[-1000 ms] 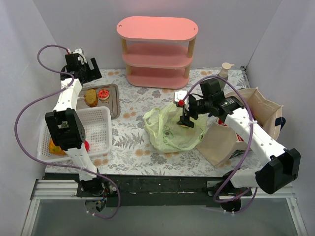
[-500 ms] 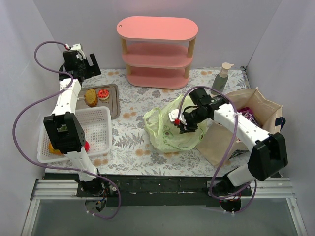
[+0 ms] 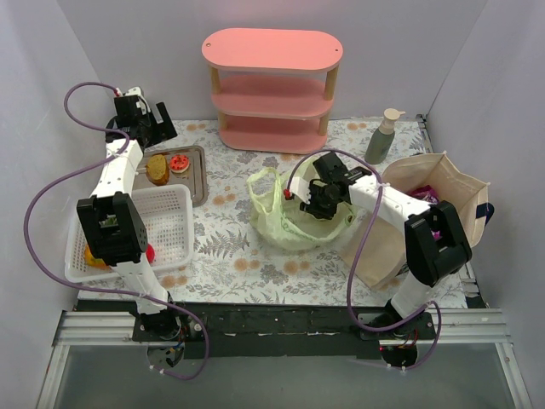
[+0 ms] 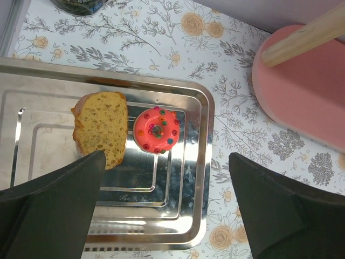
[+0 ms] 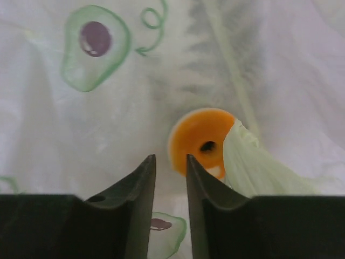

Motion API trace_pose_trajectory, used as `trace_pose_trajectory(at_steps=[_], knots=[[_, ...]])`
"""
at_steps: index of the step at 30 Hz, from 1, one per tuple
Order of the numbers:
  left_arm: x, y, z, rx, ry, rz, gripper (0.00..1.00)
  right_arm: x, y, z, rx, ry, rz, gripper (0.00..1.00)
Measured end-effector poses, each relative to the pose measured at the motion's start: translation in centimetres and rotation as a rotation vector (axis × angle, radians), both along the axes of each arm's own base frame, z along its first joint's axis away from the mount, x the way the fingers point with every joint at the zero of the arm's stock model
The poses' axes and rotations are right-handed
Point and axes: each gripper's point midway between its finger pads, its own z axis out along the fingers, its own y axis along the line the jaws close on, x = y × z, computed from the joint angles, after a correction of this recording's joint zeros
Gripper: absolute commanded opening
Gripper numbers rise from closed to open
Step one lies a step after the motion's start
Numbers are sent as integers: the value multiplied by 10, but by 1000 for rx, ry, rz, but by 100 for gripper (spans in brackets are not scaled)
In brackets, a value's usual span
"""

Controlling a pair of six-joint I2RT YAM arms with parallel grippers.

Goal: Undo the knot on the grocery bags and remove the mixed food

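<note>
The pale yellow-green plastic bag (image 3: 285, 226) lies mid-table, its mouth open; a handle loop (image 3: 261, 181) stands up at its left and no knot shows. My right gripper (image 3: 317, 203) reaches into the bag. In the right wrist view its jaws (image 5: 168, 162) are a narrow gap apart with nothing between them, just left of an orange ring-shaped pastry (image 5: 202, 141) on the bag's avocado-print film. The beige tote (image 3: 379, 247) stands at the right with purple packets (image 3: 433, 198) inside. My left gripper (image 3: 140, 119) hangs wide open (image 4: 167, 216) over a metal tray (image 4: 207, 162).
The tray holds a bread slice (image 4: 102, 127) and a red sprinkled doughnut (image 4: 156, 129). A white mesh basket (image 3: 166, 223) at front left holds an orange fruit (image 3: 94, 256) and a red one (image 3: 150, 252). A pink shelf (image 3: 272, 85) and a pump bottle (image 3: 381, 136) stand at the back.
My right gripper has moved down into the plastic bag. The bag has bunched up and drawn back at the front, and its handle loop has risen. The left arm has barely moved.
</note>
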Motion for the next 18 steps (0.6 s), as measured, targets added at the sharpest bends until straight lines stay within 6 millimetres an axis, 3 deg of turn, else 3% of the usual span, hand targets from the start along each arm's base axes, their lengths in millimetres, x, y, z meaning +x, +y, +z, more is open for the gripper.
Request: trace_pose_trajectory(at_steps=[5,10,13,14,16,17,18], knots=[[0,-4,-1,-25,1,-6,98,23,-6,-7,-43,-68,-101,53],[-3,-9,-9,-52,18,-15,98,25,-11,-36,-104,-26,-121,56],[-5,-11,-14,-59,27,-20,98,30,-13,-44,-125,-38,-121,37],[-5,-11,-15,-62,31,-23,98,33,-13,-43,-131,-52,-120,25],[-6,-12,-18,-65,37,-25,98,39,-14,-43,-141,-77,-114,13],[-7,-13,-19,-67,40,-28,98,40,-14,-43,-147,-83,-113,2],[-8,-13,-21,-70,43,-31,98,42,-14,-43,-150,-89,-111,1]])
